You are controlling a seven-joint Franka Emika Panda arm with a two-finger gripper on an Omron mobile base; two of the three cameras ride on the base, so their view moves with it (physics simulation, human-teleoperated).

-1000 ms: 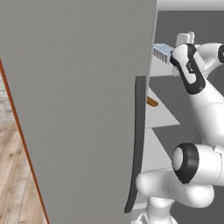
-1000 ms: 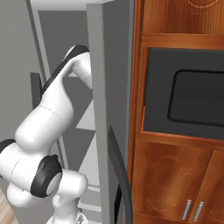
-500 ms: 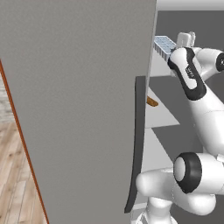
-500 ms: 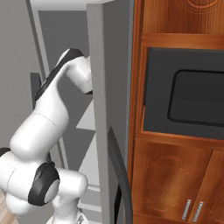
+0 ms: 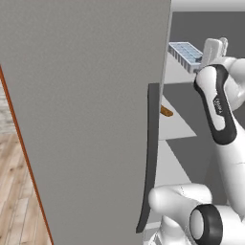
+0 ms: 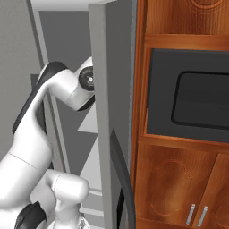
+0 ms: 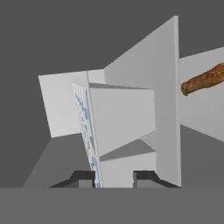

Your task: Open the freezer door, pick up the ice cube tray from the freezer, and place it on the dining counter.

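The ice cube tray (image 5: 184, 51), pale blue-white with square cells, hangs above a white shelf (image 5: 178, 76) high in the freezer (image 5: 201, 28). My gripper (image 5: 205, 56) is shut on the tray's right end. From the hand camera the tray (image 7: 86, 127) is seen edge-on, running away from the gripper (image 7: 113, 177) and lying against the left fingertip (image 7: 83, 177). The freezer door (image 6: 109, 116) stands open, its edge and dark curved handle (image 6: 124, 188) turned toward the right base camera. The dining counter is out of view.
The twin grey door (image 5: 81, 110) is closed on the left, with its dark handle (image 5: 150, 158) beside the opening. A brown food item (image 5: 166, 111) lies on a lower shelf. Right of the freezer are wood cabinets (image 6: 179, 188) and a built-in dark oven (image 6: 197, 98).
The arm's elbow has moved lower in both base views. The hand, with the tray in it, has shifted slightly to the right in the left base view. The doors have not moved.
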